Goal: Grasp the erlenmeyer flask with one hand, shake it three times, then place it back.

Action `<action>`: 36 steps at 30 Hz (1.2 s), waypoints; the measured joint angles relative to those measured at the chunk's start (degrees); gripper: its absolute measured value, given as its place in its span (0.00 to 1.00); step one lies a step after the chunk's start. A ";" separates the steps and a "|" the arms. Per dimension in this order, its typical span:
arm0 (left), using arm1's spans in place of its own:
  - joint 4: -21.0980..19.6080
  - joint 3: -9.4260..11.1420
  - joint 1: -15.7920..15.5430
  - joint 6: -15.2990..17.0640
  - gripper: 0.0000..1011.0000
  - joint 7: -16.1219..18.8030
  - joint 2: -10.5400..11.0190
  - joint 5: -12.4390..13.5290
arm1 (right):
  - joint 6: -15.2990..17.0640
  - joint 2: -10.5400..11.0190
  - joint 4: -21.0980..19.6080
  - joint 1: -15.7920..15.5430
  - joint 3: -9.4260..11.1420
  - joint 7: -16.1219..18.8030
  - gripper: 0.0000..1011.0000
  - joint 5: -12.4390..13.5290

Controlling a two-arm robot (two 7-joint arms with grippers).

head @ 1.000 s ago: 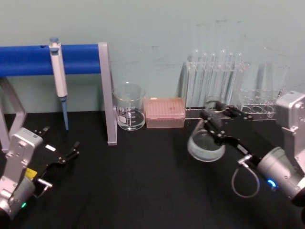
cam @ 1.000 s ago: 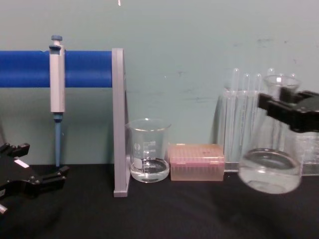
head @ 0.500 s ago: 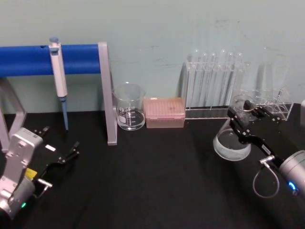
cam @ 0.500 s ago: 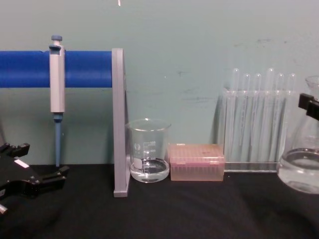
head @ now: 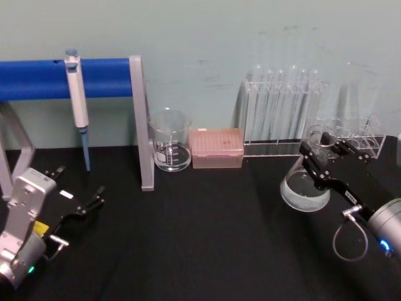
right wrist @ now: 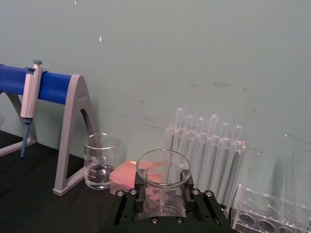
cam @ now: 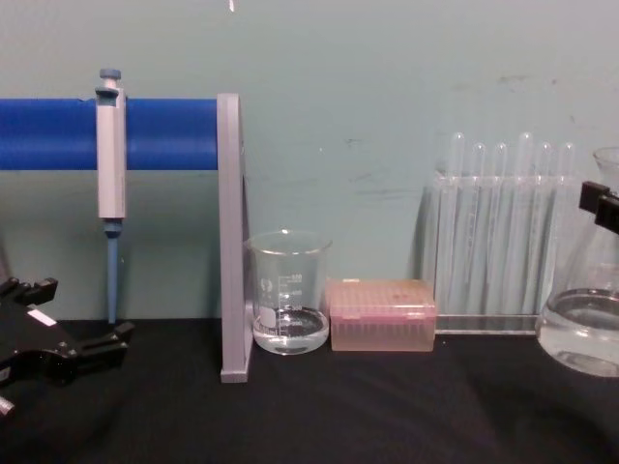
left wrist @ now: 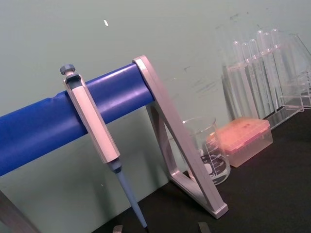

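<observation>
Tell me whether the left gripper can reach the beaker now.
Probably yes, but not straight: the grey stand leg sits between the open left gripper and the beaker, so it would have to come round the leg's front.

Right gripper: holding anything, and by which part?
The right gripper is shut on the erlenmeyer flask, clamped around its narrow neck just below the rim. The left gripper is open and holds nothing.

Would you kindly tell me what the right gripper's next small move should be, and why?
Probably swing the right gripper back to the left to go on shaking the erlenmeyer flask: its jaws are shut on the neck, the flask stands upright, and its base is clear of the table. The left gripper sits parked on the left.
</observation>
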 joint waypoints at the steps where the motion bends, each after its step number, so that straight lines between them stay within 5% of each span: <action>1: 0.00 0.00 0.00 0.00 0.99 0.00 0.00 0.00 | -0.01 -0.13 0.07 0.02 0.10 0.27 0.45 -0.10; 19: 0.00 0.00 0.00 0.00 0.99 0.00 0.00 0.01 | -0.28 -0.53 2.13 3.20 -2.10 5.32 0.44 0.49; 36: 0.00 0.00 0.00 0.00 0.99 0.00 0.00 0.00 | -1.18 0.85 6.82 9.47 -8.71 13.57 0.44 4.73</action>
